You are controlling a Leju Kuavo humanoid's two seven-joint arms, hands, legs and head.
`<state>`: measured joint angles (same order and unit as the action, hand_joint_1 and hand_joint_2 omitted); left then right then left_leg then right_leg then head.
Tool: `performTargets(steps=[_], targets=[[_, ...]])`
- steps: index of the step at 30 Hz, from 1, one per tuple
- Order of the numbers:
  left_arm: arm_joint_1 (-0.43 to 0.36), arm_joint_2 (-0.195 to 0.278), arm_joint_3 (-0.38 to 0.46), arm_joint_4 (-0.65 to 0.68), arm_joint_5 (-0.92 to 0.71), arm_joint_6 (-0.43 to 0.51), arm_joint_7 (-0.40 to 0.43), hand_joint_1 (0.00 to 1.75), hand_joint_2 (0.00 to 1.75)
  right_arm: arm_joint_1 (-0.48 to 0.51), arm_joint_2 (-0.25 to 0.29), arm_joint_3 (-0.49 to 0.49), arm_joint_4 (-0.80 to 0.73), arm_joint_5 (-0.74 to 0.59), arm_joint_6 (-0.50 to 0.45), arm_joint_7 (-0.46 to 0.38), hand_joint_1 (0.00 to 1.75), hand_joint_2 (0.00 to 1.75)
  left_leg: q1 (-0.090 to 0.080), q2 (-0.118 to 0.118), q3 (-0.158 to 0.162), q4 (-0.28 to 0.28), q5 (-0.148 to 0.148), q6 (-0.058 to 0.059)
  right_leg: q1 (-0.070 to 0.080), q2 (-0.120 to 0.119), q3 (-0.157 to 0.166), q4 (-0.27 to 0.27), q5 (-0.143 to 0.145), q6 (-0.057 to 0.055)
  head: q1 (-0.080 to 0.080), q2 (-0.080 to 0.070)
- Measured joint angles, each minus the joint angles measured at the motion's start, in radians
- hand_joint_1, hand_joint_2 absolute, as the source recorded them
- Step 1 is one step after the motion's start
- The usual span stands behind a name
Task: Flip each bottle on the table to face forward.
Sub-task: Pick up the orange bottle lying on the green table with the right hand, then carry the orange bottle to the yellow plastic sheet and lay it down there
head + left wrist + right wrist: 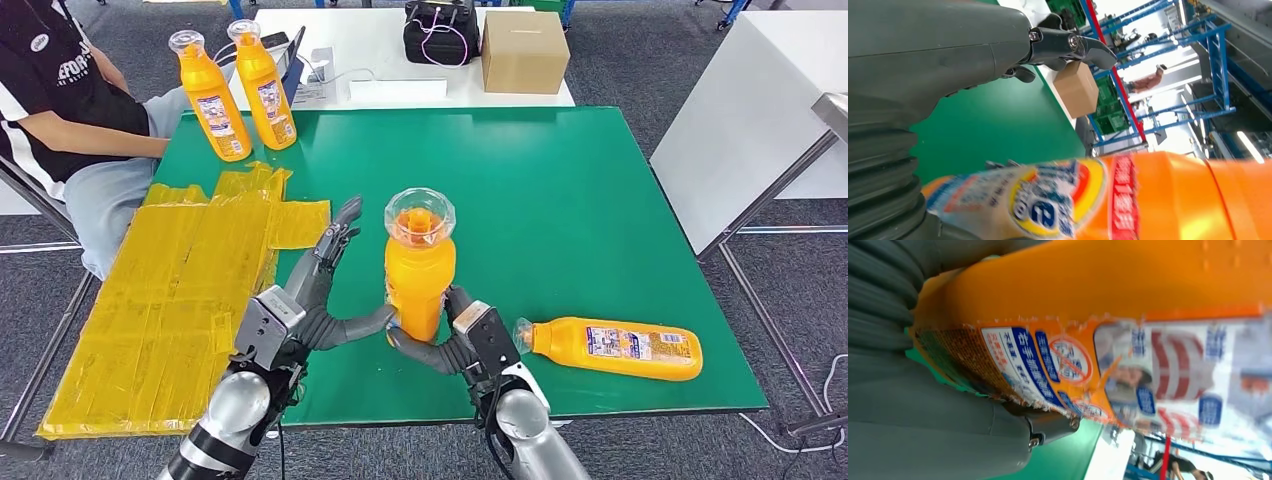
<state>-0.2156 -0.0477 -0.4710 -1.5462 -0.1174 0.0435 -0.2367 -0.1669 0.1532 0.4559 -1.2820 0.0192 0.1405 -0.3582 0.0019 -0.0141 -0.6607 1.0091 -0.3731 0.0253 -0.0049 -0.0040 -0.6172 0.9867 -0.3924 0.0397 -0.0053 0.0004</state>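
Fingers (pixel 412 350) of right hand around upright orange bottle (pixel 419 270).

Held bottle's (pixel 1128 200) label blurred, but partly readable.

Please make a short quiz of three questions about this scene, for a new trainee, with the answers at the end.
1. True or false: the middle bottle lies flat on the green table.
2. How many orange bottles are in the head view?
A) two B) three C) four
3. Fill in: the lying bottle rests near the right robot hand, and its cap points toward the ____ robot hand.

Key
1. False: it stands upright, between the left robot hand and the right one.
2. C: also two rear bottles.
3. right
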Motion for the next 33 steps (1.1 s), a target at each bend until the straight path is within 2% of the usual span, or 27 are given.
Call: performTargets(steps=[12, 33], targets=[[-0.012, 0.0, -0.015, 0.02, 0.022, 0.009, -0.006, 0.0, 1.75, 0.002, 0.002, 0.069, 0.031, -0.003, 0.002, 0.0, 1.75, 1.75, 0.0, 0.0, -0.001, 0.0, 0.0, 0.0, 0.0, 0.0, -0.001, 0.0, 0.0, 0.0, 0.0, 0.0], [-0.012, 0.014, -0.074, 0.026, -0.002, -0.019, -0.017, 0.0, 1.75, -0.004, -0.005, 0.082, 0.04, 0.006, -0.076, -0.016, 1.75, 1.75, 0.0, 0.0, -0.001, 0.0, 0.0, 0.0, 0.0, 0.0, -0.001, 0.0, 0.0, 0.0, 0.0, 0.0]])
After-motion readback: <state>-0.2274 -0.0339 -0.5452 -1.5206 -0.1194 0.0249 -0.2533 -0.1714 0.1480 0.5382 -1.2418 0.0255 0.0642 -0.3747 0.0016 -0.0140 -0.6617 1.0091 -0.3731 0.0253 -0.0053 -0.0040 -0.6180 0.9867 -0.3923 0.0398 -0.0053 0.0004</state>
